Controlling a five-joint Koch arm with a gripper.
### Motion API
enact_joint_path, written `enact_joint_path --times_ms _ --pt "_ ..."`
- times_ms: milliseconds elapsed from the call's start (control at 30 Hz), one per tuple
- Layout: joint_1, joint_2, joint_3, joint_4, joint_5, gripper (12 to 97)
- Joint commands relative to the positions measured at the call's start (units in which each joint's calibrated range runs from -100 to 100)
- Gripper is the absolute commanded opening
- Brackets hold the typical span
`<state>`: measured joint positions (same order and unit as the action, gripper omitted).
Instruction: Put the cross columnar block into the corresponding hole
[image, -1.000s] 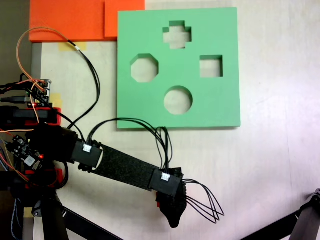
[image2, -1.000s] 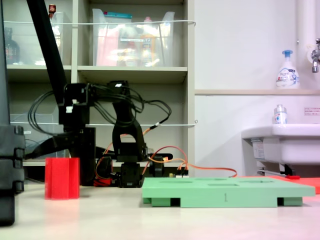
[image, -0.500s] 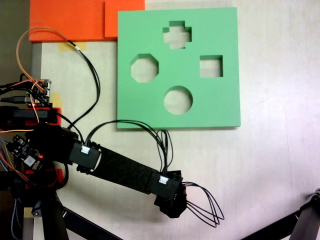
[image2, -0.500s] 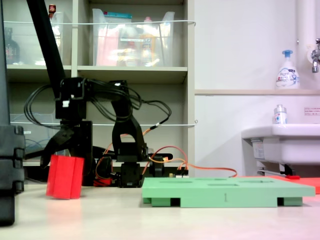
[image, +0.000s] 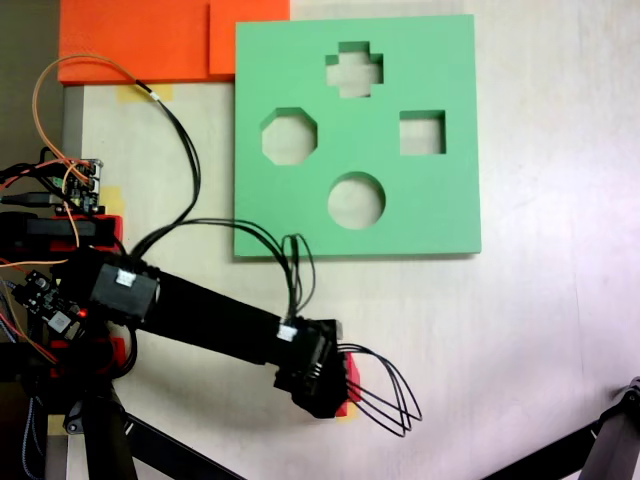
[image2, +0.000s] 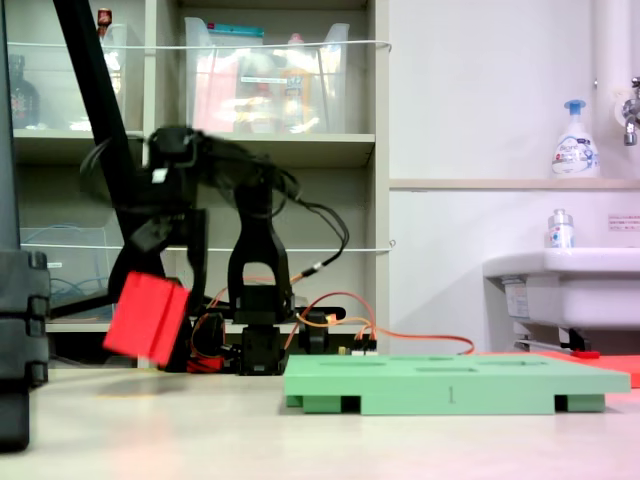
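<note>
The red cross columnar block (image2: 146, 317) hangs tilted above the table in a fixed view, held by my gripper (image2: 155, 290), which is shut on it. From above, only a red sliver of the block (image: 347, 385) peeks out beside the black gripper (image: 322, 385). The green foam board (image: 450, 60) lies flat further up that view, and its plus-shaped corresponding hole (image: 354, 69) sits near the top edge, well away from the gripper. Side-on, the board (image2: 455, 382) lies to the right of the lifted block.
The board also has an octagonal hole (image: 289, 136), a square hole (image: 422, 132) and a round hole (image: 356, 200). Orange foam sheets (image: 150, 38) lie at the top left. The arm's base and wires (image: 70, 280) fill the left edge. A black strut (image: 600, 440) crosses the bottom right corner.
The block has gone from standing on the table to tilting, then lifted off it in the gripper. The arm has swung toward the left and raised.
</note>
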<state>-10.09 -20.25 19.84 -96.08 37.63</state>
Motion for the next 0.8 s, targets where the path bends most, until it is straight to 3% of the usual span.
enact_joint_path --times_ms 0,167,367,533,767 --pt "1.2 -9.8 1.5 -3.9 1.5 31.5" --pt "5.6 -18.0 1.5 -3.9 6.7 31.5" --pt "16.2 -19.8 3.4 -3.9 17.7 31.0" --pt "25.8 -2.7 22.4 -3.9 26.8 28.9" --pt "34.0 18.8 40.6 -3.9 33.4 29.5"
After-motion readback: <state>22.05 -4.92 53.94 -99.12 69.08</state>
